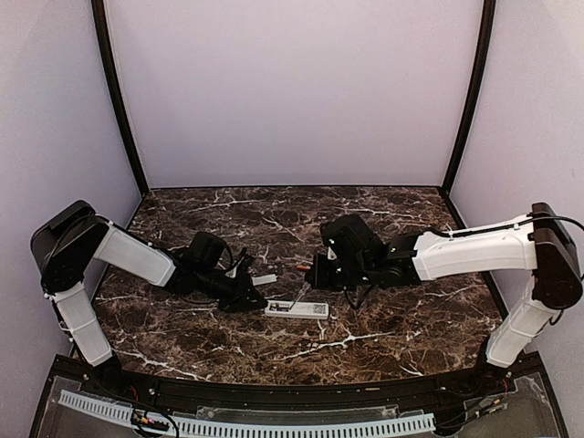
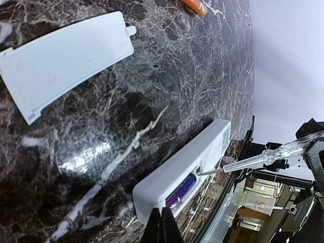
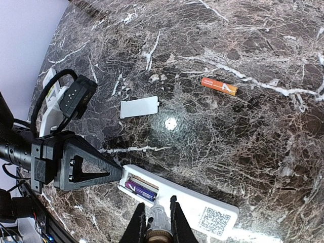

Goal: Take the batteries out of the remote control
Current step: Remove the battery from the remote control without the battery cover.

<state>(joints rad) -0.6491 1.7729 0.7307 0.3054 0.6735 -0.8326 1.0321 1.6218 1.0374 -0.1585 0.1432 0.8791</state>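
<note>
A white remote (image 1: 308, 309) lies back-up at the table's front centre with its compartment open. One purple battery (image 3: 140, 190) sits in it, and the slot beside it is empty. It also shows in the left wrist view (image 2: 182, 190). An orange battery (image 3: 218, 86) lies loose on the table beyond. My left gripper (image 2: 162, 211) is shut, its tips pressed against the remote's end (image 2: 152, 195). My right gripper (image 3: 157, 208) is shut on a clear-handled screwdriver (image 2: 253, 161), whose metal tip touches the compartment's edge at the battery's end.
The white cover plate (image 3: 139, 107) lies flat on the dark marble table (image 1: 392, 319) behind the remote, also in the left wrist view (image 2: 66, 55). Both arms reach inward and meet over the remote. Purple walls enclose the table on three sides.
</note>
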